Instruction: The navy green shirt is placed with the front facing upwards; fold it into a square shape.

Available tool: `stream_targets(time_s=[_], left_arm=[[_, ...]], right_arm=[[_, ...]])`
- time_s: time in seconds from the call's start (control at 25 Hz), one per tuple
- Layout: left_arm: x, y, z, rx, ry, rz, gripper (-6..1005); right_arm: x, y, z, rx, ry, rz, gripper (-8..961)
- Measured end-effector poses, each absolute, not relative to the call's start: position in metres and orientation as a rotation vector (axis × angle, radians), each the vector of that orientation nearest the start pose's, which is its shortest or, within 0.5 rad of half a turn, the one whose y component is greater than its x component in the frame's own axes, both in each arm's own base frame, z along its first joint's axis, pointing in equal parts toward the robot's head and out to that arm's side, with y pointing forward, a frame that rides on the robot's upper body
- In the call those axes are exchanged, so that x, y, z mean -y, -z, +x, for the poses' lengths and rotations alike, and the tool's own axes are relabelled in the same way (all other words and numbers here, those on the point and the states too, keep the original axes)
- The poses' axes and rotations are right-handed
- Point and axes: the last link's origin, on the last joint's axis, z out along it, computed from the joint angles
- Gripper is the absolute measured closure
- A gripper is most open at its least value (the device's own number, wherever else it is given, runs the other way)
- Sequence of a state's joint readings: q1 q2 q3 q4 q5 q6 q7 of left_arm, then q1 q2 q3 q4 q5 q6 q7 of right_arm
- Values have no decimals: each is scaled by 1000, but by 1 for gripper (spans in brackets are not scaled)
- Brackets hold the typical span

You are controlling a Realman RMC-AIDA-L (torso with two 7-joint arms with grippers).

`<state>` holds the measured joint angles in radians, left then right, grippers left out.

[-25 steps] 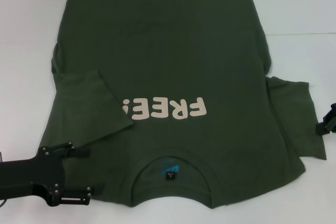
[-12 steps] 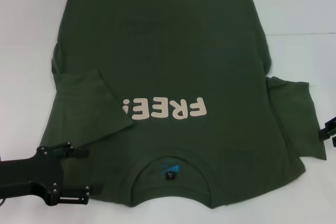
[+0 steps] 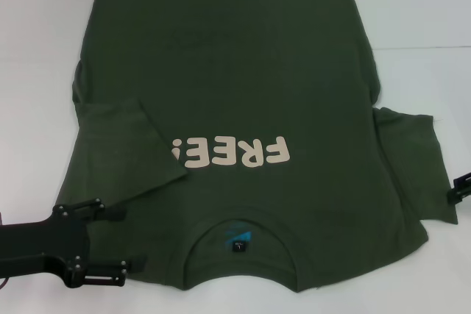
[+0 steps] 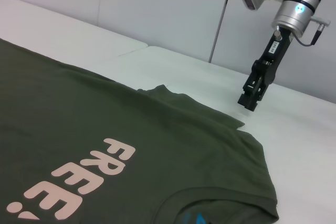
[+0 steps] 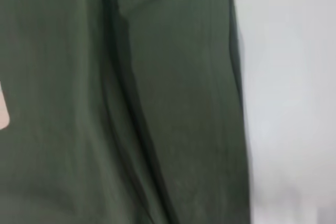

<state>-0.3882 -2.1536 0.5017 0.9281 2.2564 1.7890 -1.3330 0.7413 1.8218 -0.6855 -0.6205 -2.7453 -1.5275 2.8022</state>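
Jaws on the left gripper (image 3: pixel 118 244) stand wide apart with nothing between them, the two black fingers pointing toward the shirt at the near-left corner of the table (image 3: pixel 37 71); the upper finger lies over the shirt's edge, the lower one over the hem near the shoulder, contact with the cloth not clear. Right gripper (image 4: pixel 253 94) hangs just beside the far edge of the spread sleeve (image 3: pixel 416 170), at the right border of the head view; from the left wrist view its black fingers look close together, tip down just above the white table, but I cannot tell for sure whether the jaws are parted or closed. Navy green shirt (image 3: pixel 235 93) lies flat, front up, covering most of the table centre, collar (image 3: pixel 239 244) nearest the robot and hem at the far side. Cream "FREE!" print (image 3: pixel 229 154) reads upside down from the head camera. Small blue neck label (image 3: pixel 239 237) sits inside the round collar. Left sleeve (image 3: pixel 121 148) is folded in over the body, its edge running diagonally toward the print. Right sleeve is spread out on the table. Right wrist view shows only dark green cloth (image 5: pixel 131 103) with long creases and a strip of white table alongside.
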Motion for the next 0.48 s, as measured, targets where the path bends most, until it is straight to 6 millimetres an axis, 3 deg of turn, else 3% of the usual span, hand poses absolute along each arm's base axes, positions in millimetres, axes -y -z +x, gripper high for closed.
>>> stream_targets(time_s=[0.12,0.48], left_arm=[[-271,-23,-297,600,534,-2780,50],[-271,-23,-296,601,536,-2781,49]], right_arm=[[-371,-91,320,-2084,207,-1834,145],[-376,-83,315,-2074,181,-1845,153]])
